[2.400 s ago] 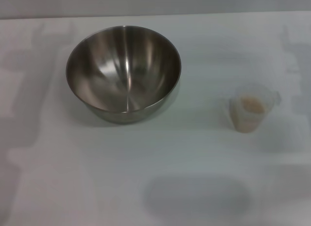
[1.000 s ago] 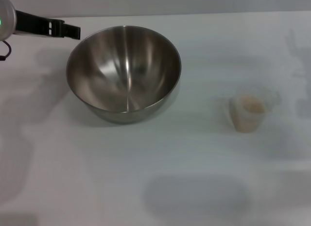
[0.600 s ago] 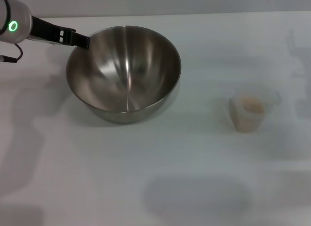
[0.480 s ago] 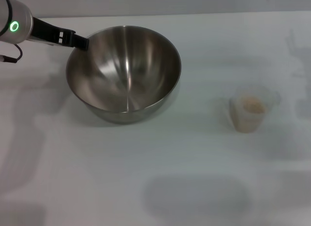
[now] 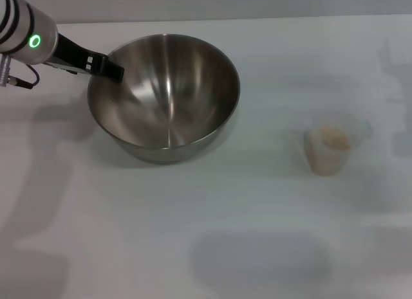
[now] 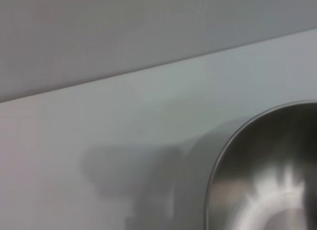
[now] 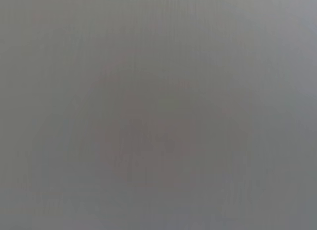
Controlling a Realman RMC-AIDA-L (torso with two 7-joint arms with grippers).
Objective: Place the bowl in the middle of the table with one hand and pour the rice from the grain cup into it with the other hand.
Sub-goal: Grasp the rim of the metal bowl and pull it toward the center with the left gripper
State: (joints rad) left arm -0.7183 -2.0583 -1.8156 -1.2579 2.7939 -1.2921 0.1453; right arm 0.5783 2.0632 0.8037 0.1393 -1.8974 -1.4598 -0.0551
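Left gripper (image 5: 111,70) at the left rim of the steel mixing bowl (image 5: 163,93), black fingertip over the edge; I cannot tell if it is open or closed | bowl stands left of middle on the white table (image 5: 212,235) | grain cup (image 5: 329,148) with rice (image 5: 334,139) upright, well apart at right | right gripper not visible

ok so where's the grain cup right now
In the head view the grain cup stands upright on the table's right side, well apart from the bowl, with no hand near it.

Overhead head view (wrists close), shared bowl (image 5: 164,96)
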